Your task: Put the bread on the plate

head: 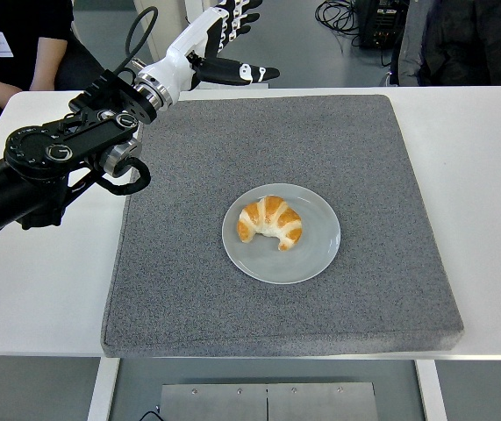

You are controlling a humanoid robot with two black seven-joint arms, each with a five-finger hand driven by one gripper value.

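Bread: a golden croissant (270, 222) lies on the plate, a little left of the plate's middle, its curved ends pointing toward the near edge of the counter.
Plate: a round grey plate (313, 254) sits flat near the middle of the mat, with nothing on it but the croissant.
Mat: a grey square mat (364, 158) covers most of the middle of the counter; the plate rests on it.
Counter: the white counter (39, 272) shows bare on both sides of the mat.
Left hand: the white and black left hand (219, 44) is raised over the far left corner of the mat, well apart from the plate and the croissant.
Fingers: the fingers (241, 17) are stretched out and spread, the thumb set apart below them, and they hold nothing.
Left arm: the black arm comes in from the left edge and slopes up toward the far side of the counter.
Person: a seated person in dark clothes (22, 44) shows at the top left, beyond the counter.
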